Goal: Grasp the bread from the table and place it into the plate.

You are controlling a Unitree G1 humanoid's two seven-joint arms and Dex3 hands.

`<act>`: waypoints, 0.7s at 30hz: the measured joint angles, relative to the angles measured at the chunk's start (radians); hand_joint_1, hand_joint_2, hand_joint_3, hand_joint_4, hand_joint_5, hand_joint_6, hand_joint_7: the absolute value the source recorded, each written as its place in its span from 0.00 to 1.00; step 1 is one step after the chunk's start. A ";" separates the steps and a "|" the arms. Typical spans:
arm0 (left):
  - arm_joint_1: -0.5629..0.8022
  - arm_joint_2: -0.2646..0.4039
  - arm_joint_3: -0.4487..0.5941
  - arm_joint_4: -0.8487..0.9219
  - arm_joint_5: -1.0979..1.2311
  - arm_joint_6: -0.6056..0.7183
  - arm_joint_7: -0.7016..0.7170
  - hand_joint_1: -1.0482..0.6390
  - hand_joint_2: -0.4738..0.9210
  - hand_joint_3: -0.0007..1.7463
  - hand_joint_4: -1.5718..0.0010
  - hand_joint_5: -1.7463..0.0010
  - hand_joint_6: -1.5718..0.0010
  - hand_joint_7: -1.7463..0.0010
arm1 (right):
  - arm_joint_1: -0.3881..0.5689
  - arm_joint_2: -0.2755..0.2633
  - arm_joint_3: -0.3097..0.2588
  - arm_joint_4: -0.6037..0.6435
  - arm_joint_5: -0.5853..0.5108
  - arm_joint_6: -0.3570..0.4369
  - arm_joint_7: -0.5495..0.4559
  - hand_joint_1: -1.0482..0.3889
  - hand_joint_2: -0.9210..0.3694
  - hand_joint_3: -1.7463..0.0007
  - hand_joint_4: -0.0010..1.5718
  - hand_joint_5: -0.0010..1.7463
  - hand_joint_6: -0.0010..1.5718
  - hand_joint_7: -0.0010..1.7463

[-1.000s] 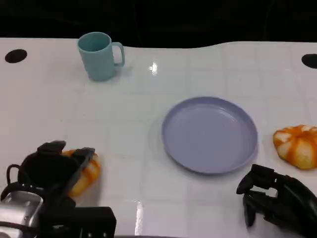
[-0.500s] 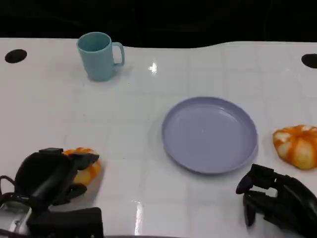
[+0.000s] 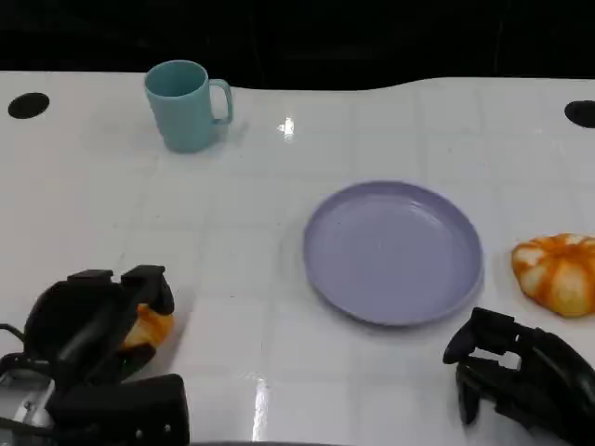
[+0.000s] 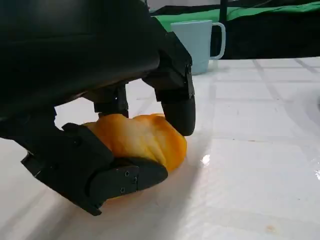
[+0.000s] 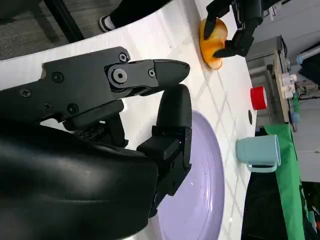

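In the head view, the left hand [image 3: 93,325] at the lower left covers most of the bread [image 3: 149,327], so only a small orange bit peeks out by the fingers. A second orange bun [image 3: 558,272] at the right is cut off by the frame's right edge, and the right hand [image 3: 516,376] at the lower right runs off the bottom corner. In the left wrist view, the black fingers [image 4: 177,95] hide the top and lower left of the bread [image 4: 137,137].

two breads [image 3: 147,325] [image 3: 558,271], one plate [image 3: 392,251], one cup [image 3: 183,104]
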 measured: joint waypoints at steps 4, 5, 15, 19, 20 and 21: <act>-0.004 0.001 -0.001 0.007 -0.016 -0.013 0.000 0.49 0.80 0.63 0.58 0.00 0.70 0.00 | -0.003 0.000 0.000 0.006 0.000 -0.004 0.000 0.37 0.00 0.86 0.42 1.00 0.45 0.75; -0.005 0.001 -0.001 0.009 -0.017 -0.015 0.000 0.50 0.78 0.66 0.58 0.00 0.70 0.01 | -0.004 0.000 0.000 0.007 0.000 -0.006 0.000 0.37 0.00 0.86 0.42 1.00 0.45 0.75; -0.001 0.002 0.009 -0.124 -0.085 -0.044 -0.039 0.50 0.71 0.80 0.56 0.00 0.66 0.00 | -0.008 0.001 -0.001 0.009 0.002 0.002 -0.002 0.37 0.00 0.87 0.42 1.00 0.45 0.76; -0.027 -0.005 0.006 -0.128 -0.089 -0.051 -0.058 0.49 0.74 0.73 0.58 0.00 0.69 0.00 | -0.008 0.001 -0.001 0.011 0.001 0.002 -0.004 0.36 0.00 0.87 0.42 1.00 0.45 0.76; -0.038 -0.007 0.003 -0.128 -0.089 -0.050 -0.065 0.48 0.74 0.71 0.58 0.00 0.69 0.00 | -0.008 0.001 -0.001 0.011 0.001 0.002 -0.006 0.37 0.00 0.87 0.42 1.00 0.45 0.76; -0.050 -0.009 -0.002 -0.129 -0.089 -0.049 -0.072 0.48 0.75 0.70 0.57 0.00 0.69 0.00 | -0.009 0.001 -0.001 0.011 0.000 0.001 -0.008 0.36 0.00 0.87 0.42 1.00 0.45 0.76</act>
